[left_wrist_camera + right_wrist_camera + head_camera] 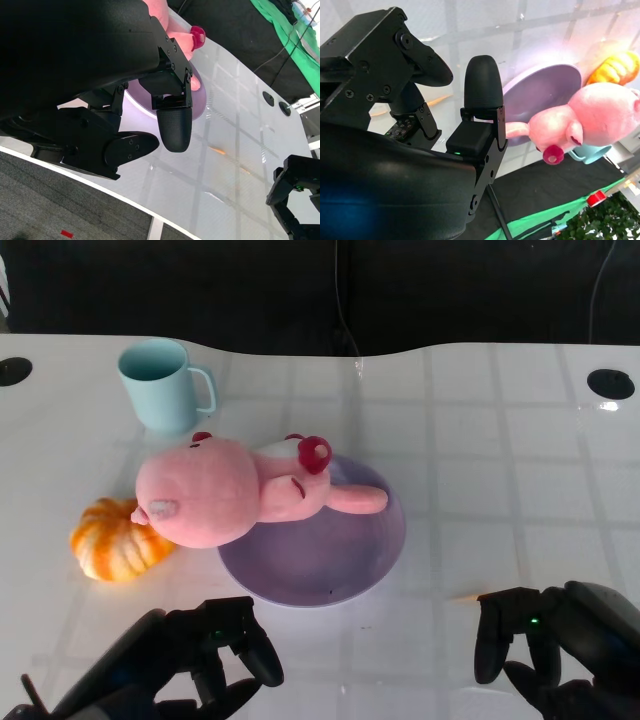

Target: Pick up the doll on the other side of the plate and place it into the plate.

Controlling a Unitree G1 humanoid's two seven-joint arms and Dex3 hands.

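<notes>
Black screw-studded hands (225, 645), green lights

You're looking at a glossy white table (500, 440), smooth enough to mirror the faint grid lines and catch glare. The pink doll (215, 490) is soft, matt plush cloth with a fuzzy nap. The purple plate (350, 560) looks like smooth plastic with a soft sheen, and the pale blue cup (160, 385) is matt plastic. Your left hand (215, 645) and right hand (540, 635) show hard black plastic, the fingertips (482, 82) finely textured.
</notes>
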